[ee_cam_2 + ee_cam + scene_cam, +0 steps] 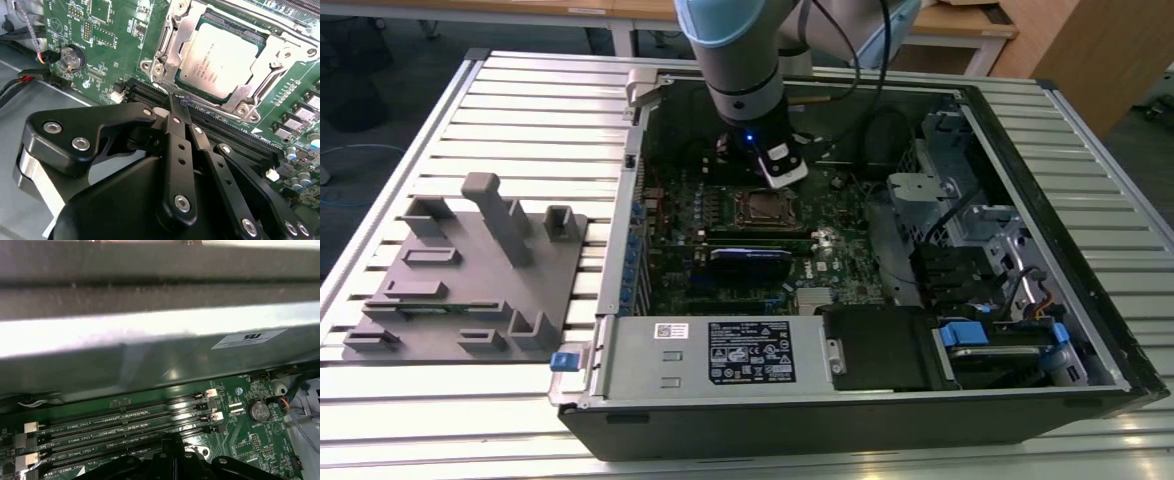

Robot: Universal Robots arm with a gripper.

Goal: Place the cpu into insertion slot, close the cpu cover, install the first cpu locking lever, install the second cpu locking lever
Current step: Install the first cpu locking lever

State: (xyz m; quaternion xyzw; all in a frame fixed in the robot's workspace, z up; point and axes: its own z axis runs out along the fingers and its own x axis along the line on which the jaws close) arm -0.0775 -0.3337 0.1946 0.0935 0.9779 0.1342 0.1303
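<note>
**Chip seated, black fingers pressed together beside the socket**

Cpu, a flat square with a dull silver-grey top, lies inside the insertion slot on the green motherboard. Thin shiny cpu cover frames it (cut-out middle, metal gleaming). Just beside that socket, over the long black memory slots, the gripper has its matte black fingers closed together, holding nothing.

Case wall and memory slots (black, ridged) hem the gripper.
</note>
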